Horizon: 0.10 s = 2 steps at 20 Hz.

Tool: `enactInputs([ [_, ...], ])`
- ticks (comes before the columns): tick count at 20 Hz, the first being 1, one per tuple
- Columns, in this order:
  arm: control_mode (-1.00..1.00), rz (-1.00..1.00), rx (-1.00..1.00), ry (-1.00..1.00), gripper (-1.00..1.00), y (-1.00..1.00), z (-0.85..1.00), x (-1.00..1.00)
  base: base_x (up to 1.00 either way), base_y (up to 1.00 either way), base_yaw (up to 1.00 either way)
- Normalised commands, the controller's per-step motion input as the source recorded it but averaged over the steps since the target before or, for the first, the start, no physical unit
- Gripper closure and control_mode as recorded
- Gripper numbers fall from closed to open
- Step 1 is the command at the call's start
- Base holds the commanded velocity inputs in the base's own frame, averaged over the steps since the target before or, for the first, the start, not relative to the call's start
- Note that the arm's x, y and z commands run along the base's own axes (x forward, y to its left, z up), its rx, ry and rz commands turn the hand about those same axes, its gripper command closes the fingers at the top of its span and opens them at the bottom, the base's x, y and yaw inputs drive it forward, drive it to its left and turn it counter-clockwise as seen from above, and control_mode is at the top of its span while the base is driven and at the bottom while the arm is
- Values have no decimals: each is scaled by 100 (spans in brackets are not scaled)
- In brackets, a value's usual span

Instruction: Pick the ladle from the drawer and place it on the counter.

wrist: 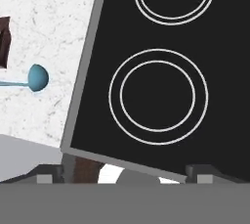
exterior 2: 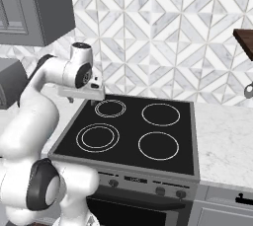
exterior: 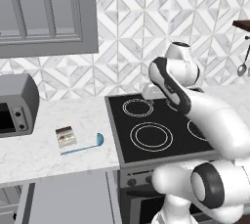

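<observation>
Lying on the counter [exterior: 73, 115], white marble-look slab left of the black cooktop [exterior: 161, 130], with the toaster oven [exterior: 17, 105] sitting at its far left. Showing below the counter edge in the left base view: the drawer [exterior: 68, 201], pulled open, grey floor bare where visible. Resting on the marble, out of the drawer: the ladle [exterior: 84, 145], teal, bowl pointing toward the cooktop and near its edge, handle running away from it toward the robot's left and slightly toward the front edge. Sitting just beside the handle, on the wall side: a small brown-and-white block [exterior: 66, 137], apparently apart from it. Hovering above the cooktop's left front part: the gripper [wrist: 122, 174], looking straight down. Finger tips sitting wide apart at the bottom of the hand view, nothing between them, so judging the hand open and empty. Ladle lying to the hand's left, beyond the cooktop border, long axis roughly crosswise to that border. Judging placement as done; no further reach toward the ladle seeming needed.
</observation>
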Motion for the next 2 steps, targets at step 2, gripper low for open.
enactInputs([
  [2, -100, -13, 0, 0, -100, -100, 19, -96, 0, 0, 0],
])
